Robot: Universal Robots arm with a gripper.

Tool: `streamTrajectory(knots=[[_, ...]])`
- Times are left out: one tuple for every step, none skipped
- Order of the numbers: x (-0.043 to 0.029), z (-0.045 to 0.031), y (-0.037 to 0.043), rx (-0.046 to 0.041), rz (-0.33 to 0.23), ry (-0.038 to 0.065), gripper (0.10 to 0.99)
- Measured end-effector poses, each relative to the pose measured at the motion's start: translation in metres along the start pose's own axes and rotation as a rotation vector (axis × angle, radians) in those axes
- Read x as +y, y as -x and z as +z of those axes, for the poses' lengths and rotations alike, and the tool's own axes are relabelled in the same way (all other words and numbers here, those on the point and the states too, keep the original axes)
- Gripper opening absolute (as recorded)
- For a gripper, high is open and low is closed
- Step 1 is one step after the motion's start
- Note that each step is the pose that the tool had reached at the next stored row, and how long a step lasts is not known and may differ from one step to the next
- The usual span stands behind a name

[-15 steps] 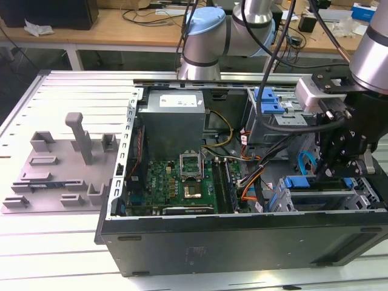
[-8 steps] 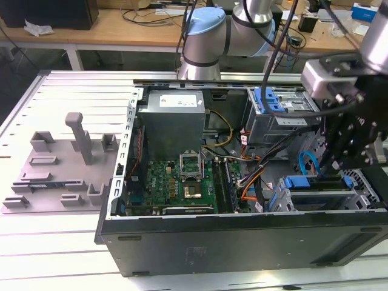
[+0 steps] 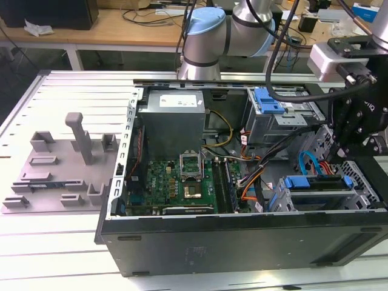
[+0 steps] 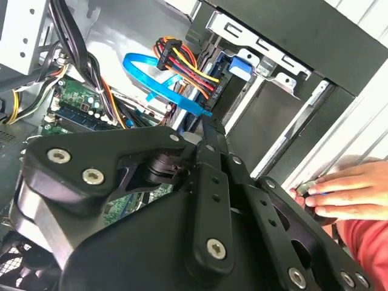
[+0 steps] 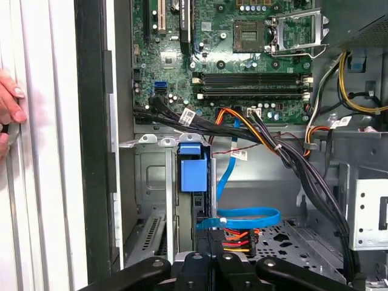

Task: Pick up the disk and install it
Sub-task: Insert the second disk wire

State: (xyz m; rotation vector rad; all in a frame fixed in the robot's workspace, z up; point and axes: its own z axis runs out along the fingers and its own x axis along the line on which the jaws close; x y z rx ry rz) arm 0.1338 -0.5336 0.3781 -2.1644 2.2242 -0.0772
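Note:
The disk [image 3: 318, 189] sits edge-up in the drive cage at the open computer case's near corner, on the exterior view's right, with its blue carrier bracket [image 3: 317, 181] along the top. In the first wrist view the disk [image 5: 195, 200] stands in its slot with a blue tab [image 5: 194, 167] at one end. My gripper [image 3: 350, 162] hangs just over the disk's end. Its black fingers [image 4: 209, 130] meet in a narrow tip beside the blue data cable [image 4: 159, 85] and the power plug [image 5: 237, 237]. The gripper [image 5: 212, 241] is shut, and I see nothing between its fingers.
A person's hand [image 4: 339, 188] rests on the table rail beside the case wall, also seen in the first wrist view [image 5: 9, 109]. Inside the case are a motherboard [image 3: 176, 182], a grey power-supply box [image 3: 173, 121], cable bundles [image 5: 285, 157] and a second blue-latched bay [image 3: 267, 100]. A grey fixture [image 3: 60, 170] lies on the exterior view's left.

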Motion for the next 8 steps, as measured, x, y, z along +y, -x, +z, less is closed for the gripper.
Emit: streamTrajectory(knots=[[0.0, 0.0, 0.0, 0.0001, 0.0, 0.0, 0.106], [0.0, 0.0, 0.0001, 0.0001, 0.0, 0.0, 0.106], [0.0, 0.0, 0.0001, 0.0, 0.0, 0.0, 0.106], [0.0, 0.0, 0.0001, 0.0001, 0.0, 0.0, 0.106], [0.0, -0.0001, 0.0001, 0.0001, 0.0, 0.0, 0.106], [0.0, 0.0, 0.0002, 0.0, 0.0, 0.0, 0.106], [0.0, 0.0, 0.0002, 0.0, 0.0, 0.0, 0.106], [0.0, 0.0, 0.0002, 0.0001, 0.0, 0.0, 0.106]])
